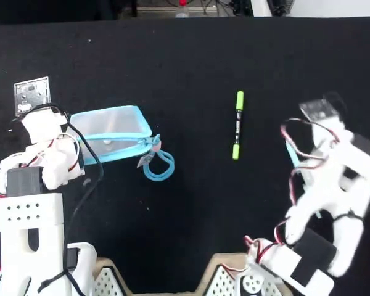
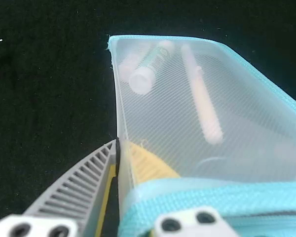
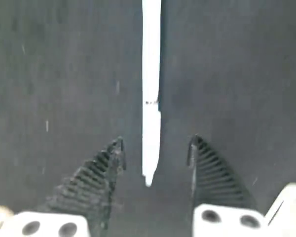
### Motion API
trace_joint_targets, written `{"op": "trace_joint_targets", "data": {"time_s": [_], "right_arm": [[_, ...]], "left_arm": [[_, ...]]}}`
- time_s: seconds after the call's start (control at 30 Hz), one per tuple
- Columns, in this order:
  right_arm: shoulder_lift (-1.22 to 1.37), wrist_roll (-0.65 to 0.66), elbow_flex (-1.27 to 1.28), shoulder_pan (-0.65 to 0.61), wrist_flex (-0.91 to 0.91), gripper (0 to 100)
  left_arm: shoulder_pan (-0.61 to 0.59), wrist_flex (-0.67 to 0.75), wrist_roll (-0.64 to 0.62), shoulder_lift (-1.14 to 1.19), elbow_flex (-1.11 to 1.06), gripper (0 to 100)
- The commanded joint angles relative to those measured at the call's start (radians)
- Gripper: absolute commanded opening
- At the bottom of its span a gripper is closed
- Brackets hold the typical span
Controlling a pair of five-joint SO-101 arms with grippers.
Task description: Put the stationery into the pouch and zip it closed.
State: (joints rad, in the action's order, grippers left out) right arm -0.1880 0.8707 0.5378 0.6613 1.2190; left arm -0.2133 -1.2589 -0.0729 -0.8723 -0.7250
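Right wrist view: right gripper is hovering, jaws spread, over the pen, probably squeezing it next. The left gripper is pinching the pouch.

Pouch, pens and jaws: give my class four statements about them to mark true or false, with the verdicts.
1. The green pen lies on the table, outside the pouch. True.
2. The pouch is empty. False: a tube and a pale stick show through its wall.
3. The left jaws are shut on the pouch. True.
4. The right jaws are shut on a pen. False: they stand open on either side of a pale pen lying on the table.
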Motion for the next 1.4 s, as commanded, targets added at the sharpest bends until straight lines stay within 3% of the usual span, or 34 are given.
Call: {"op": "trace_joint_targets", "data": {"time_s": [0.0, 0.1, 0.2, 0.43, 0.57, 0.7, 1.13, 1.27, 1.37], "right_arm": [[0.042, -0.144, -0.05, -0.149, -0.25, 17.1], [0.134, -0.172, -0.044, -0.195, -0.408, 15.2], [0.231, -0.169, -0.076, -0.23, -0.45, 14.9], [0.467, -0.167, -0.254, -0.224, -0.45, 14.8], [0.541, -0.121, -0.343, -0.198, -0.359, 13.9], [0.556, -0.086, -0.392, -0.176, -0.29, 1.0], [0.383, -0.084, -0.341, 0.011, -0.161, 1.8], [0.375, -0.077, -0.254, 0.018, -0.169, 14.7], [0.375, -0.077, -0.22, 0.018, -0.17, 13.7]], "left_arm": [[-0.004, 0.008, 0.003, 0.034, -0.024, 3], [-0.004, 0.008, 0.003, 0.034, -0.024, 3], [-0.004, 0.008, 0.003, 0.034, -0.024, 3], [-0.004, 0.008, 0.003, 0.034, -0.024, 3], [-0.004, 0.008, 0.003, 0.034, -0.024, 3], [-0.004, 0.008, 0.003, 0.034, -0.024, 3], [-0.004, 0.008, 0.003, 0.034, -0.024, 3], [-0.004, 0.008, 0.003, 0.034, -0.024, 3], [-0.004, 0.008, 0.003, 0.034, -0.024, 3]]}}
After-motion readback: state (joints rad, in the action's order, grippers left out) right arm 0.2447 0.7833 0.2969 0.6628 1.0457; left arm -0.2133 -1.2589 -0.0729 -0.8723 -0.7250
